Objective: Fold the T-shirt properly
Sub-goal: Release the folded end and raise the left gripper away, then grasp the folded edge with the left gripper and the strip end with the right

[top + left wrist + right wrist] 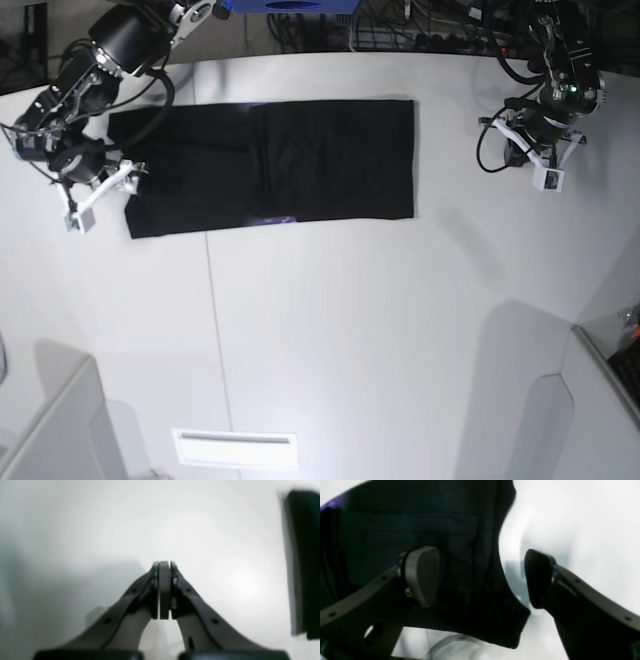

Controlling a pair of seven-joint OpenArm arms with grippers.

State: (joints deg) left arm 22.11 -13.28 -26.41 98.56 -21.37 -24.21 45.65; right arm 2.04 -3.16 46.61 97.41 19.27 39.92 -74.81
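Black, the flat folded cloth T-shirt (270,165) spans the frame's upper middle; the right gripper (125,183), jaws wide, overhangs its left end; the left gripper (528,160), upper right, is closed, empty, well apart; no writing is legible.

Black T-shirt (270,165), seemingly folded, on white table (350,330)

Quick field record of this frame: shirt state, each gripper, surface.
shirt: T-shirt lies flat as a long black band on the table, already folded lengthwise
shirt position: far half of the table, long side running across the base view
left gripper: left gripper shut, empty, over bare table, apart from the shirt's end
right gripper: right gripper open, at the shirt's other end, one finger over the cloth, one over the table; not gripping
contact: cannot tell whether the right fingers touch the cloth
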